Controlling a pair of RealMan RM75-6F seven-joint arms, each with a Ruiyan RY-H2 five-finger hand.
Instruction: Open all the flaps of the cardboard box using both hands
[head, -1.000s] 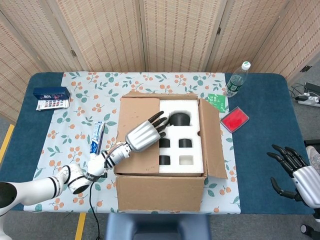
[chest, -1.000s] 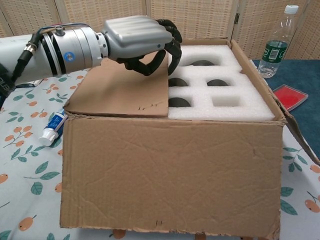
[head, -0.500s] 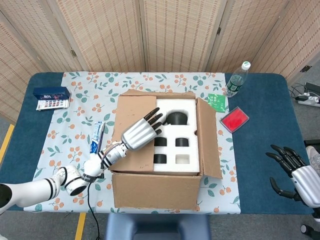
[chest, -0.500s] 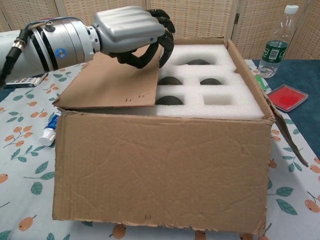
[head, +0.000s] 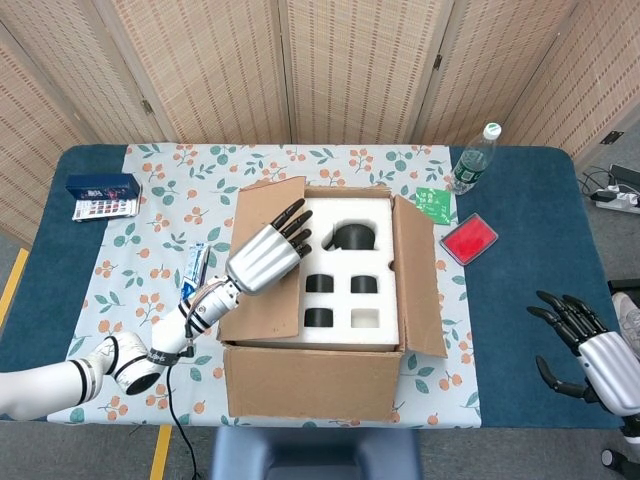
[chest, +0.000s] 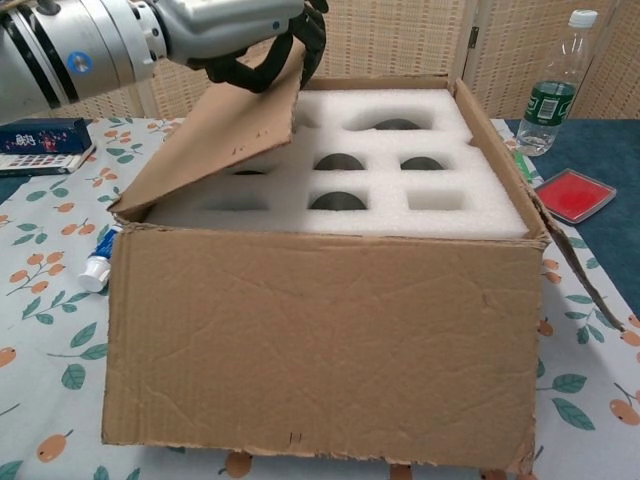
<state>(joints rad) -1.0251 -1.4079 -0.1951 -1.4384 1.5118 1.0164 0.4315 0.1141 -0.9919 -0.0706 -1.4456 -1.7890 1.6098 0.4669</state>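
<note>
Head view is taken from above the tabletop (head: 520, 200), which is covered at its middle by a floral cloth (head: 160, 190). At far left one dark blue box (head: 103, 185) is seen, with one flat printed card (head: 104, 209) just in front of it. One toothpaste tube (head: 191, 273) lies on the cloth just left of the cardboard box (head: 320, 385).

The left arm is stretched up from the lower left corner, and the left hand (head: 264, 256) is laid with its silver back upward over the left flap (head: 262, 262); the dark fingers (head: 295, 222) are hooked over the flap's free edge, so the flap is gripped. In the chest view the same hand (chest: 235, 30) is seen at the top left, its fingers curled round the edge of the flap (chest: 215, 140), which is raised at a slant above the white foam insert (chest: 400, 190).

The cardboard box stands at the middle of the cloth. One right flap (head: 418, 280) is folded outward. In the foam, five dark round items and one empty square pocket are counted.

To the right, one green packet (head: 434, 203), one plastic bottle (head: 474, 158) and one red flat case (head: 469, 238) are placed near the box. At the lower right corner the right hand (head: 590, 350) is held off the tabletop's edge, fingers spread and holding nothing.
</note>
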